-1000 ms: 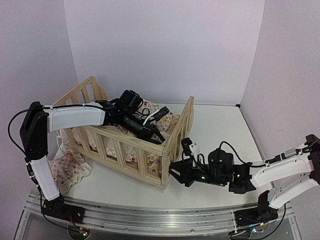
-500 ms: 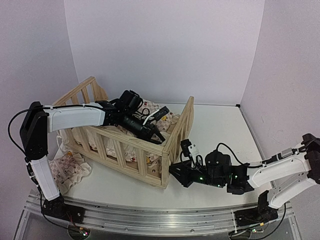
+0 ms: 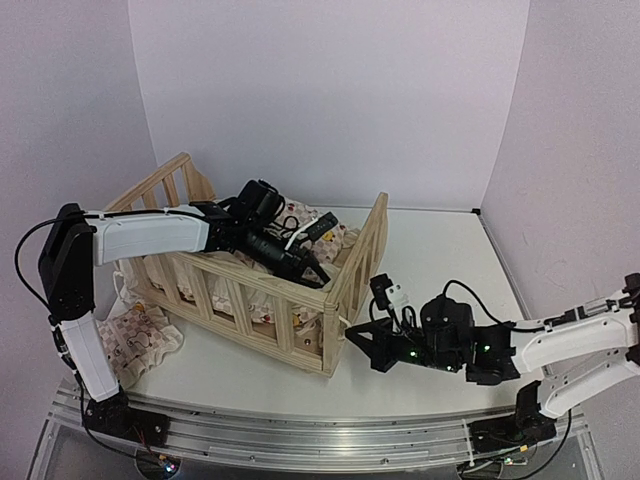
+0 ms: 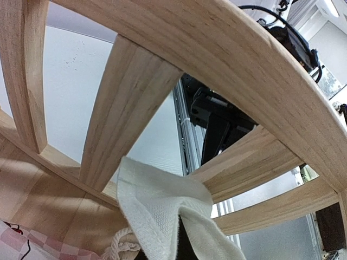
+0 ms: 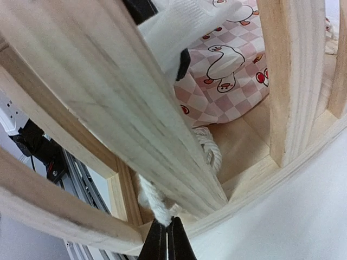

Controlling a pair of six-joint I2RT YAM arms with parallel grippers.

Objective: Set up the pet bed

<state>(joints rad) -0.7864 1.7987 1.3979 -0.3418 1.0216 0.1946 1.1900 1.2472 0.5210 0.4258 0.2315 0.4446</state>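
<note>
The pet bed's pine frame (image 3: 262, 305) stands left of the table's middle. Its checked duck cushion (image 3: 303, 213) lies inside, and a separate checked piece lies on the table at the bed's front left. My left gripper (image 3: 308, 272) reaches down inside the bed. In the left wrist view it (image 4: 181, 246) is shut on the cushion's cream ruffle (image 4: 157, 203), close to a slat (image 4: 130, 108). My right gripper (image 3: 352, 336) sits low at the bed's near right corner post. In the right wrist view it (image 5: 167, 234) is shut on the white tie string (image 5: 153, 201), which runs behind the post (image 5: 124, 108) toward the cushion (image 5: 227, 70).
The white table (image 3: 440, 260) is open to the right of the bed. A metal rail (image 3: 300, 440) runs along the near edge. Pale walls (image 3: 330, 100) close in the back and both sides.
My right gripper's jaws have closed on the end of the tie string, and the right arm has shifted a little to the right. The left arm and the bed have not moved.
</note>
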